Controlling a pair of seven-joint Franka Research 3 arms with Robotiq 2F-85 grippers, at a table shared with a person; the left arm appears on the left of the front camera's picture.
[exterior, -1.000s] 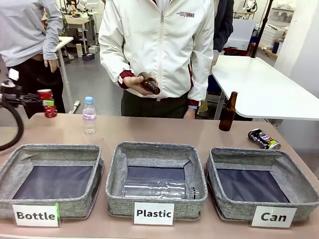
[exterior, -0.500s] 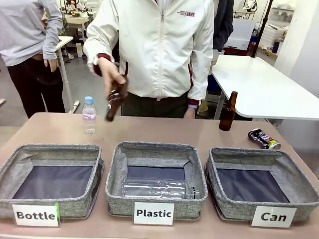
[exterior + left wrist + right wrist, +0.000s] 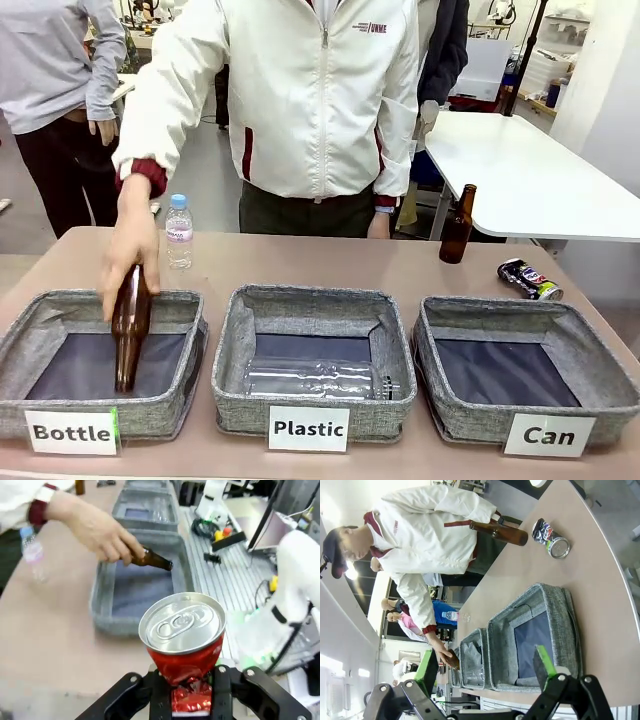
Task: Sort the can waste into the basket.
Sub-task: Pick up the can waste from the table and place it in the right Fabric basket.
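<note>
Your left tool (image 3: 191, 680) is clenched on the red can (image 3: 182, 630). It pinches the crushed lower part, so the round lid faces up. It hangs at the far left end of the worktop (image 3: 330, 265), just past the Bottle basket (image 3: 70, 297). That is a long way from where the can must go.

A person's hand (image 3: 130, 245) reaches over the Bottle basket and lowers a brown glass bottle (image 3: 130, 340) into it, neck down. I think you should wait, because that arm is in your way across the baskets.

Behind that basket a small water bottle (image 3: 179, 232) stands upright. The middle basket, marked Plastic (image 3: 310, 293), has a clear plastic bottle (image 3: 315, 378) lying flat in it.

Farther right, another brown bottle (image 3: 458, 225) stands at the far edge of the worktop. Near it the dark crushed can (image 3: 530, 279) lies on its side, just behind the Can basket (image 3: 500, 305). It is not in the basket yet, and I see no cans in there.

Your right tool (image 3: 485, 667) is released, its green pads (image 3: 427, 667) spread wide with nothing between them. It looks down toward the Can basket and the dark can. I think it is well placed to pick that can up, since the can is so near the basket.
</note>
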